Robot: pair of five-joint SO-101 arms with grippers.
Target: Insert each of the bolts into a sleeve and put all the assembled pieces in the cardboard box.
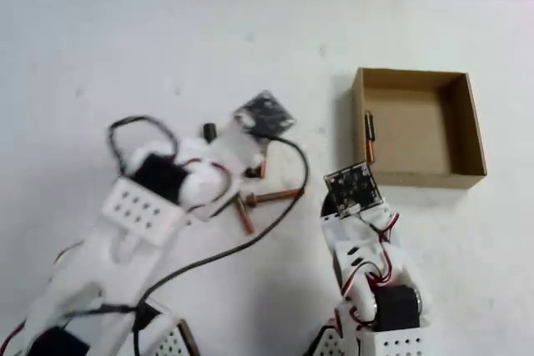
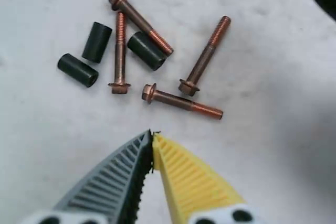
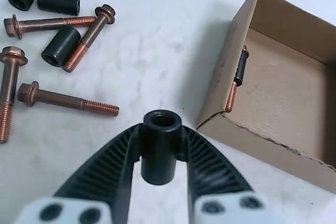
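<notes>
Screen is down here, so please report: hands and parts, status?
Left hand shut, empty, near loose bolts. Right hand shut on sleeve. One assembled piece in cardboard box.

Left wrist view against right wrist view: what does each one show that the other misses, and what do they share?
Left wrist view, not the right: the left gripper, grey and yellow, shut and empty. Right wrist view, not the left: the right gripper shut on a black sleeve, and the cardboard box with one assembled piece inside. Both: four loose bolts and three loose sleeves on the white table.
</notes>
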